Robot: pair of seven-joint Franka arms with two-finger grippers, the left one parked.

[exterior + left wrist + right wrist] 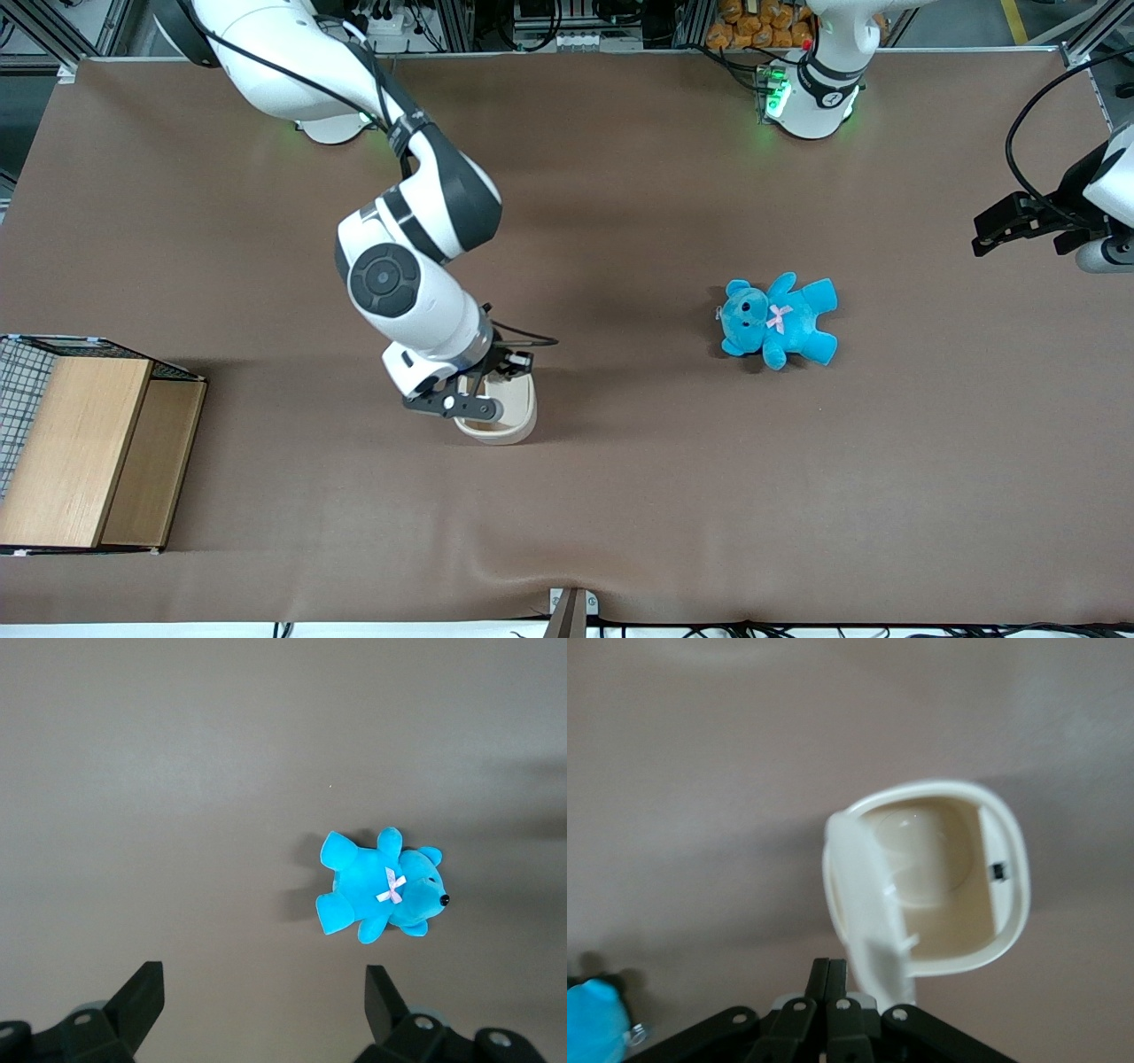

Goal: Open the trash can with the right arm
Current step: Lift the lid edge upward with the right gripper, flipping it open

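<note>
The cream-white trash can stands on the brown table, farther from the front camera than the right arm's wrist. In the right wrist view the trash can shows its tan inside, and its lid stands swung up at one side of the opening. My gripper is shut, its two fingertips pressed together with nothing between them, just beside the raised lid's lower end. In the front view the gripper hangs right over the can and hides part of its rim.
A blue teddy bear lies on the table toward the parked arm's end, also seen as the teddy. A wooden box with wire mesh sits at the working arm's end, near the table's front edge.
</note>
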